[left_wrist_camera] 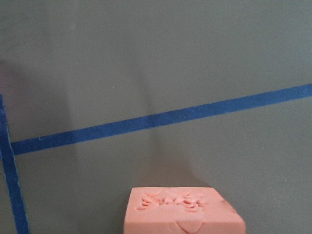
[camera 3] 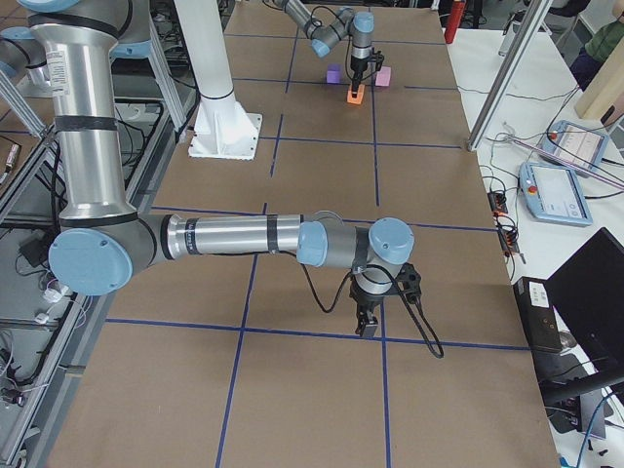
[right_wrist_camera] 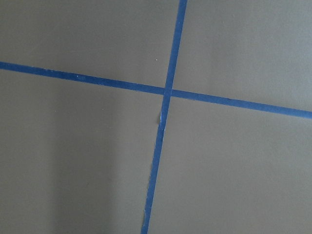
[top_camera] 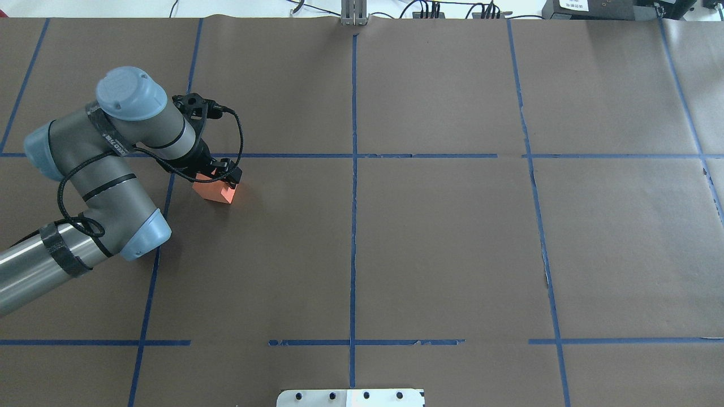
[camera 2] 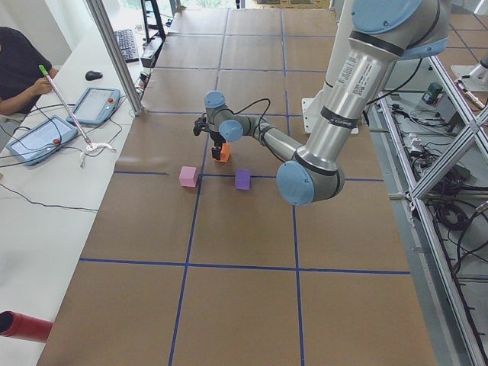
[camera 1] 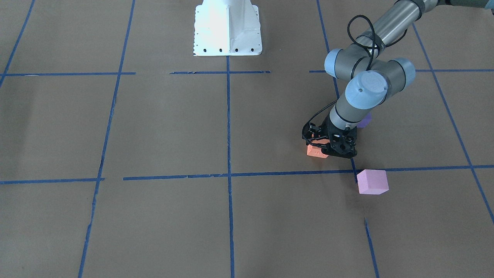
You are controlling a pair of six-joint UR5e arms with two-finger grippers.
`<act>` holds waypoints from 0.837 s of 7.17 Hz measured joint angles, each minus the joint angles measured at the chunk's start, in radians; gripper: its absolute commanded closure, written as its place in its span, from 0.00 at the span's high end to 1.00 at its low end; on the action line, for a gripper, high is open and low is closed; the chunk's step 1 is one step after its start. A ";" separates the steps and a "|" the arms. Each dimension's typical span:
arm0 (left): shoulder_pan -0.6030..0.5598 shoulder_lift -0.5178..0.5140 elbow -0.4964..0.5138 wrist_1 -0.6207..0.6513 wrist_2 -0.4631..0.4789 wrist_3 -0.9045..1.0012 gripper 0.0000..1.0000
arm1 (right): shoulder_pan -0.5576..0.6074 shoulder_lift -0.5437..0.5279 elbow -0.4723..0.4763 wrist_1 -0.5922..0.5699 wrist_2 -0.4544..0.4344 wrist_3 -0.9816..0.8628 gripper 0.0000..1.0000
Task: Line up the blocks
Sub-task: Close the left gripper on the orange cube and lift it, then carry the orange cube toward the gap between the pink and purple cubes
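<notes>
While the paper-covered bench (top_camera: 441, 254) is carrying all three blocks, they are not yet forming a line. Taking the orange block (top_camera: 212, 191) as the marker, the right arm (camera 3: 234, 237) is hanging well apart from it, over a tape crossing (right_wrist_camera: 167, 91). The left arm (top_camera: 107, 186) is reaching down directly over it. The pink block (camera 1: 372, 181) is sitting near the orange block, toward the robot's left and farther from the robot. The violet block (camera 2: 242, 179) is also sitting near it, leftward too but closer to the robot. The left fingers (top_camera: 232, 176) are straddling the orange block, but whether they are clamping its sides I cannot tell. The right fingers (camera 3: 365, 324) are spread. By my judgement the work is standing early: the orange block is lying off the line through the other two and is waiting to be brought onto it.
</notes>
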 measured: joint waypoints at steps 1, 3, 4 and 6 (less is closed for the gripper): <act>0.003 -0.001 0.004 -0.007 0.000 -0.001 0.55 | 0.000 0.000 0.000 0.000 0.000 0.000 1.00; 0.009 0.000 0.003 -0.016 0.000 -0.002 0.27 | 0.000 0.000 0.000 0.000 0.000 0.000 1.00; 0.007 0.004 -0.016 -0.015 0.000 -0.002 0.27 | 0.000 0.000 0.000 0.000 0.000 0.000 1.00; -0.057 0.014 -0.110 0.044 -0.005 0.008 0.28 | 0.000 0.000 0.000 0.000 0.000 0.000 1.00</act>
